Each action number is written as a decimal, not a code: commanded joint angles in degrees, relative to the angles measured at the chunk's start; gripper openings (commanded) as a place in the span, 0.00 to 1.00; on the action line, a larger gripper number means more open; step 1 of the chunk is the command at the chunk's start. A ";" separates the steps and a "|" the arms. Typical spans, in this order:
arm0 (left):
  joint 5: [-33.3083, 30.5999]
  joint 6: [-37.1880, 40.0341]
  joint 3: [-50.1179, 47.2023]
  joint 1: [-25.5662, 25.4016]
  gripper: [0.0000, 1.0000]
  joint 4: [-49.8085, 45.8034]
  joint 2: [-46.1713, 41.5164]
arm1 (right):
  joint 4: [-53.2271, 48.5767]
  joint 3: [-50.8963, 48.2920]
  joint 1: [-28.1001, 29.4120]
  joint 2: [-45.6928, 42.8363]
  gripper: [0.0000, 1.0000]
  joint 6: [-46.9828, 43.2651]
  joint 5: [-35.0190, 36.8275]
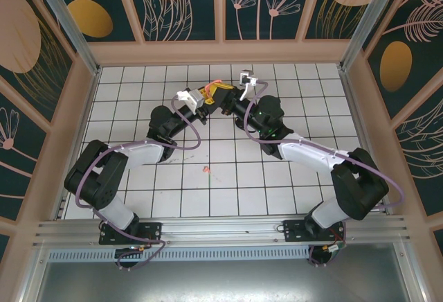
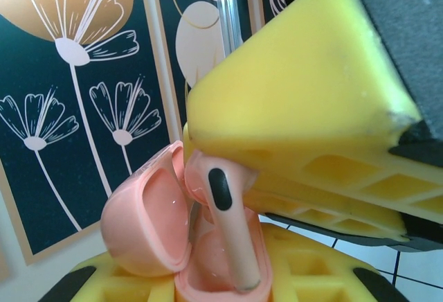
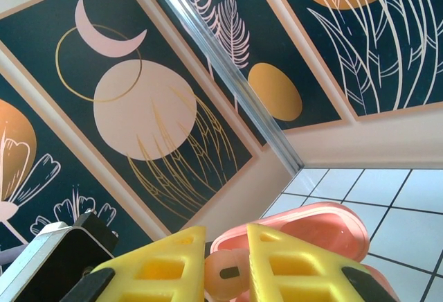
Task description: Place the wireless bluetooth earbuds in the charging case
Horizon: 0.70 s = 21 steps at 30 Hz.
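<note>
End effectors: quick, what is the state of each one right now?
Left end effector: closed, holding the salmon charging case.
Right end effector: closed, holding a salmon earbud.

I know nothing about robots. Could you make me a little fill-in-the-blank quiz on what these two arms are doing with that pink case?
1. The left gripper clamps the salmon charging case, whose lid stands ______.
2. The right gripper pinches a small salmon ______ between its yellow fingers.
3. That piece goes into the case ______ first.

Missing words: open; earbud; stem.
</note>
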 commanded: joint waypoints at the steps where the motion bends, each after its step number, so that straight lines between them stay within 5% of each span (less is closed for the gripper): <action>1: 4.05 0.23 -0.03 -0.79 0.00 3.12 -2.53 | 1.56 1.83 -0.70 1.66 0.19 0.73 1.29; 21: 6.43 1.14 0.00 -1.40 0.00 1.73 -3.75 | 0.71 1.47 -0.36 2.58 0.16 -0.26 4.77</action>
